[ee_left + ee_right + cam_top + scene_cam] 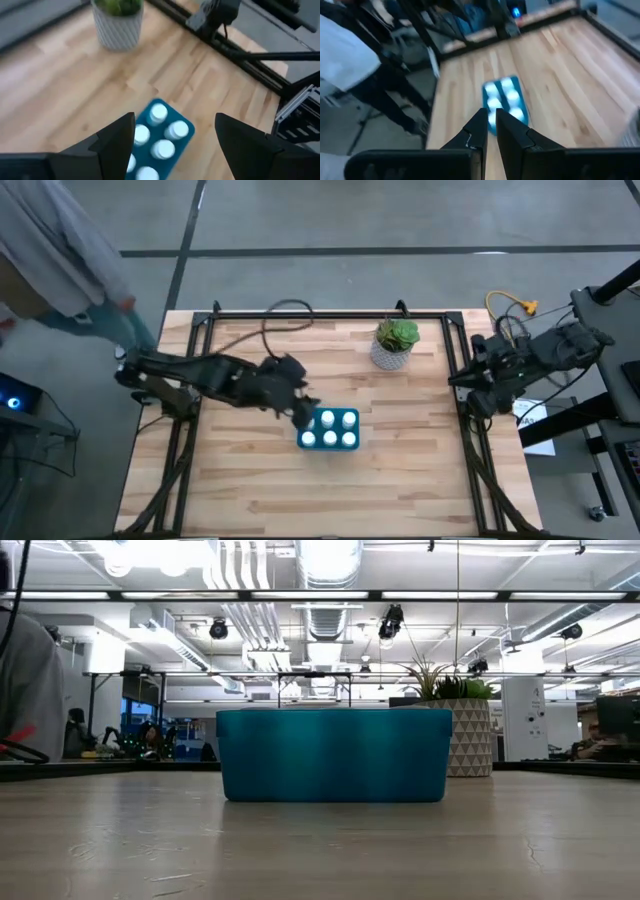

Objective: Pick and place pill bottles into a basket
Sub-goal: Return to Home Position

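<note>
Since pill bottles fill the basket, I'd raise my empty, partly open left gripper straight up; my closed right gripper waits at the tabletop's right edge.

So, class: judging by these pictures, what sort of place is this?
Probably a robotics lab: over a wooden table the left gripper hangs open beside the basket, the right gripper is parked at the table's right edge, and exposed ducts run overhead.

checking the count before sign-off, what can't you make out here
- Low view: the basket wall hides everything inside it.
- High view: the left gripper overlaps the basket's left end, so one of the six pill bottles is partly hidden.
- Right wrist view: the pill bottles blur together, so there is no reliable count.
</note>
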You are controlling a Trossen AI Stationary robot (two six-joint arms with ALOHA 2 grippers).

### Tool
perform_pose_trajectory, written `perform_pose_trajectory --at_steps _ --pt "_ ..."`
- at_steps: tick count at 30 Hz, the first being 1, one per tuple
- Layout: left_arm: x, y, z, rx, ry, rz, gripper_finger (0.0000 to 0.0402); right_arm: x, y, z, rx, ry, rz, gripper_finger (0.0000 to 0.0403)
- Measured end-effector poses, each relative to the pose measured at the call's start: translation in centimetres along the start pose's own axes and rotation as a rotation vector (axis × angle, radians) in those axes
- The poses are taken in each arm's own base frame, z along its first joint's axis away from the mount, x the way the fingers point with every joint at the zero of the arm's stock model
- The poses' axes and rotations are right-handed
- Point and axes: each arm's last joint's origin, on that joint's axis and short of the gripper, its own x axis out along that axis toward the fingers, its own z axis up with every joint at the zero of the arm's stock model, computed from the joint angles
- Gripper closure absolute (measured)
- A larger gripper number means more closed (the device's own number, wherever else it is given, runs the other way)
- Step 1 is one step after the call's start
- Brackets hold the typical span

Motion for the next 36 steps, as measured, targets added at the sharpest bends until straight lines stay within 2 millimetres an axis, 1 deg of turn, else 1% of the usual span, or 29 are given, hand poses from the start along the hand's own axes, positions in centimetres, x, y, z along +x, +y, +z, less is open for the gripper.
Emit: perform_pose_trajectory --at_steps 4,6,10,12,13,15,18,20,21,26,30,36 --pt "-3.5 1.3 0.9 0.079 -0.089 -0.019 0.0153 -2.1 0.3 1.7 -0.003 -0.147 0.048 0.0372" --pt "-5.4 2.1 1.4 0.106 -0.141 -0.028 0.0167 -3.8 0.2 2.8 0.004 -0.248 0.056 0.0374" --pt "-9.1 3.9 2.0 0.182 -0.240 -0.043 0.0212 -6.9 0.2 4.6 -0.023 -0.449 0.083 0.0387" --pt "-10.7 4.7 2.3 0.216 -0.283 -0.041 0.0242 -7.9 0.3 5.2 -0.059 -0.531 0.098 0.0393" --pt "-11.5 5.3 2.4 0.232 -0.303 -0.041 0.0259 -8.3 0.3 5.4 -0.078 -0.564 0.103 0.0393" --pt "-12.6 6.1 2.4 0.263 -0.330 -0.038 0.0295 -8.5 0.3 5.7 -0.111 -0.601 0.090 0.0394" --pt "-13.9 7.3 2.3 0.319 -0.360 -0.032 0.0353 -7.8 0.2 5.5 -0.127 -0.604 0.016 0.0395" --pt "-14.4 7.9 2.1 0.347 -0.383 -0.036 0.0387 -6.8 0.2 5.1 -0.128 -0.586 -0.037 0.0395" --pt "-14.5 8.2 1.9 0.357 -0.395 -0.039 0.0394 -6.2 0.1 4.8 -0.127 -0.573 -0.061 0.0395" --pt "-14.3 10.0 0.1 0.376 -0.482 -0.082 0.0399 -3.7 -0.2 3.4 -0.073 -0.541 -0.144 0.0395" --pt "-13.4 12.1 -2.3 0.347 -0.551 -0.138 0.0401 -2.3 -0.5 2.2 -0.031 -0.579 -0.144 0.0395" --pt "-10.8 15.2 -6.7 0.296 -0.615 -0.200 0.0401 -0.9 -1.8 -0.4 0.028 -0.658 -0.140 0.0395"
